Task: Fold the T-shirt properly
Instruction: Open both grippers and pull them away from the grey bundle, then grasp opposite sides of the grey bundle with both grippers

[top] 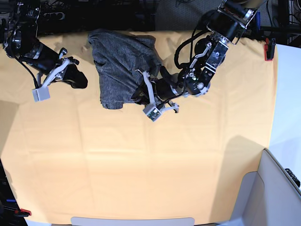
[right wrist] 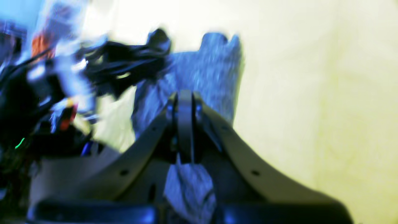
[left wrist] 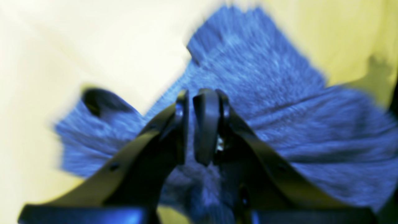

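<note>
The dark grey T-shirt (top: 120, 59) lies bunched at the back middle of the yellow-orange table cloth (top: 141, 165). My left gripper (top: 138, 94) is at the shirt's lower right edge. In the blurred left wrist view its jaws (left wrist: 196, 93) are almost closed on the fabric (left wrist: 264, 77), which drapes around them. My right gripper (top: 83, 79) is just left of the heap. In the right wrist view it (right wrist: 185, 93) is shut, with a crumple of grey fabric (right wrist: 189, 183) between the finger bases and more shirt (right wrist: 211, 68) beyond the tips.
A red clamp (top: 268, 49) holds the cloth at the back right and another (top: 21, 212) at the front left. A grey bin (top: 277, 188) stands at the front right. The left arm and its cables (right wrist: 124, 62) show in the right wrist view.
</note>
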You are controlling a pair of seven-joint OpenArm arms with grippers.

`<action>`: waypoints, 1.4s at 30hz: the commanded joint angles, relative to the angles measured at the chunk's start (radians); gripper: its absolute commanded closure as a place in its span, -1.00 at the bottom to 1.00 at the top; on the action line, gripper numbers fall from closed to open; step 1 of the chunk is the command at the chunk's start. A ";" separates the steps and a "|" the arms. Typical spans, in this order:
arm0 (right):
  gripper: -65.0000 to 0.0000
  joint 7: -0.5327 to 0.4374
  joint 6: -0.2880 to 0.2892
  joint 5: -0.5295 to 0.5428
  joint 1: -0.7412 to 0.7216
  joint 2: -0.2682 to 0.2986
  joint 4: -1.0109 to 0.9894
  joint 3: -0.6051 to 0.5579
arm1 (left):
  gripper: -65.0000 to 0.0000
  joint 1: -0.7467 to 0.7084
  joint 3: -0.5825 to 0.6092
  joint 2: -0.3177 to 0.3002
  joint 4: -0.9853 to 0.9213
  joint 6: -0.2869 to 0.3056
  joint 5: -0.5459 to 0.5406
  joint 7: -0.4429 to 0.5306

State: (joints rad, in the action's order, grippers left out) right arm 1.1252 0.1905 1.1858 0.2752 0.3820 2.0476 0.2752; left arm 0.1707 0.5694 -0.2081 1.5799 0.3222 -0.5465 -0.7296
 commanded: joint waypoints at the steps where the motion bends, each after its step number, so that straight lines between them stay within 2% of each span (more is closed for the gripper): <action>1: 1.00 -0.015 0.000 0.010 -0.034 0.012 0.014 -0.007 | 0.76 0.007 -0.032 0.000 0.076 0.004 -0.010 0.023; 5: 1.00 -0.017 -0.009 -0.129 -0.126 -0.028 0.014 -0.087 | 0.62 -0.032 -0.093 0.000 0.185 0.004 -0.010 0.021; 7: 1.00 -0.017 -0.053 -0.221 -0.178 -0.051 0.012 -0.149 | 0.53 -0.049 -0.111 0.000 0.219 0.004 -0.010 0.020; 10: 0.98 -0.017 -0.158 -0.384 -0.287 -0.087 0.011 -0.276 | 0.43 -0.086 -0.153 -0.001 0.256 0.004 -0.010 -0.009; 12: 0.86 -0.017 -0.179 -0.445 -0.356 -0.104 -0.008 -0.337 | 0.41 -0.106 -0.191 -0.001 0.279 0.004 -0.010 -0.072; 16: 0.53 -0.017 -0.182 -0.441 -0.456 -0.105 -0.092 -0.388 | 0.41 -0.150 -0.274 -0.001 0.340 0.005 -0.010 -0.175; 18: 0.47 -0.017 -0.182 -0.426 -0.469 -0.096 -0.123 -0.383 | 0.41 -0.175 -0.323 -0.003 0.370 0.010 -0.010 -0.212; 21: 0.45 -0.040 -0.179 -0.376 -0.477 -0.039 -0.176 -0.360 | 0.41 -0.216 -0.384 -0.029 0.405 0.010 -0.014 -0.249; 24: 0.29 -0.067 -0.176 -0.274 -0.454 0.005 -0.261 -0.301 | 0.41 -0.260 -0.426 -0.050 0.431 0.012 -0.014 -0.262; 26: 0.11 -0.069 -0.144 -0.206 -0.436 0.025 -0.310 -0.250 | 0.41 -0.296 -0.444 -0.057 0.440 0.012 -0.014 -0.264; 28: -0.05 -0.069 -0.081 -0.160 -0.425 0.041 -0.351 -0.224 | 0.41 -0.322 -0.454 -0.070 0.445 0.012 -0.014 -0.264; 31: -0.28 -0.069 0.054 -0.120 -0.409 0.058 -0.417 -0.213 | 0.41 -0.360 -0.466 -0.073 0.445 0.012 -0.014 -0.258; 35: -0.31 -0.066 0.191 -0.113 -0.406 0.045 -0.548 -0.213 | 0.41 -0.394 -0.469 -0.073 0.445 0.012 -0.014 -0.253; 39: -0.31 -0.064 0.274 -0.117 -0.411 0.007 -0.672 -0.212 | 0.41 -0.426 -0.489 -0.070 0.445 0.012 -0.016 -0.252; 42: -0.31 -0.064 0.312 -0.117 -0.413 -0.022 -0.704 -0.212 | 0.41 -0.434 -0.489 -0.070 0.445 0.012 -0.016 -0.252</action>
State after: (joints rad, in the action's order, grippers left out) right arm 1.0584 0.4950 1.0615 -0.1257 0.3508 1.3342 0.0605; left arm -0.2745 0.0841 -0.2752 2.0060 0.3321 -0.5518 -1.0016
